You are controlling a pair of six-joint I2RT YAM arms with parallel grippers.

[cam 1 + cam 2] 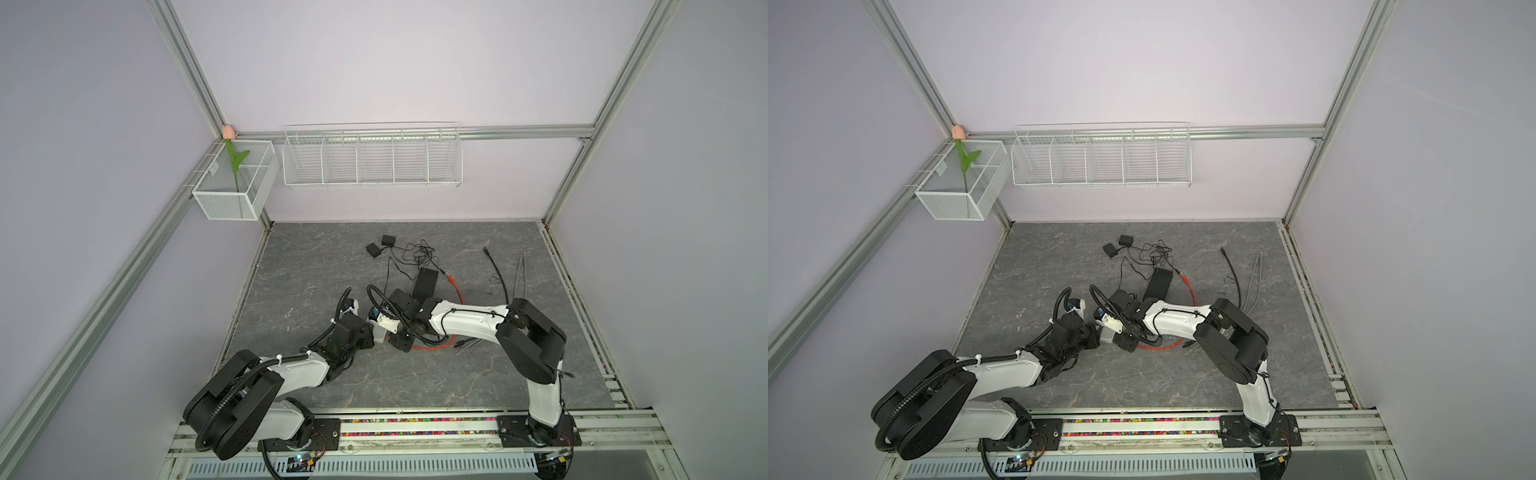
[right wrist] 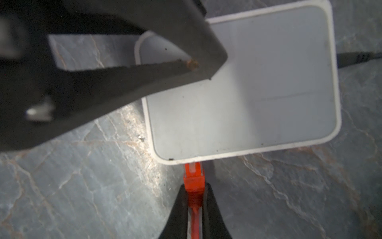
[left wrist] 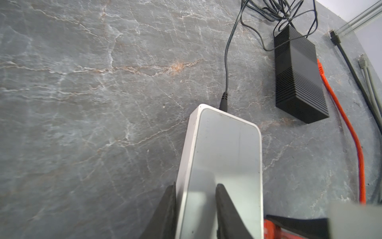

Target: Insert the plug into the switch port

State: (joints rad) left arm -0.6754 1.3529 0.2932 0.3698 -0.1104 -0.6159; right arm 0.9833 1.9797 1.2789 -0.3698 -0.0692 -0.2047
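Right wrist view shows the right jaws pinching the plug (image 2: 193, 178), its tip at the switch (image 2: 248, 87) edge and seemingly entering a port, while the left jaws clamp the switch, likely bracing it against the bench (image 2: 82, 186).

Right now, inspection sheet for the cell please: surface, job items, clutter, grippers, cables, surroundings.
Surface: grey marbled tabletop, no spills seen.
Job's things: white switch lying flat; orange plug at its edge, cannot tell if it is seated.
Clutter: black ribbed box; small black adapters.
Grippers: left gripper clamped on the white switch; right gripper shut on the orange plug.
Cables: orange cable; black power lead entering the switch; tangled black wires; black cable and grey cables lying loose.
Surroundings: wire rack; mesh basket holding an artificial tulip.
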